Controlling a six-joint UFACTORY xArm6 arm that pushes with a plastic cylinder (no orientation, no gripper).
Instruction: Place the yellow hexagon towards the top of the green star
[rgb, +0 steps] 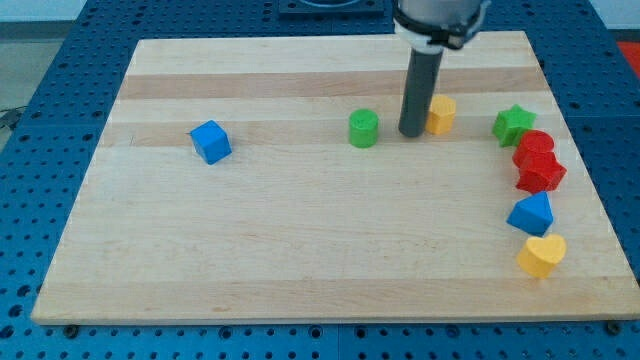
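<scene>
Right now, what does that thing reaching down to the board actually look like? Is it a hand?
No hand. It is a plain, straight, dark grey rod, round like a thick pen. My tip is its blunt lower end. Above, it joins a wider dark housing with a white collar. No cables or markings show.

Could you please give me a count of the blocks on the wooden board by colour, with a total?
Blue: 2, the blue cube and the blue wedge-like block
Green: 2, the green cylinder and the green star
Yellow: 2, the yellow hexagon beside my tip, and the yellow heart
Red: 2, one rounded red block and one red star-like block
Total: 8
</scene>
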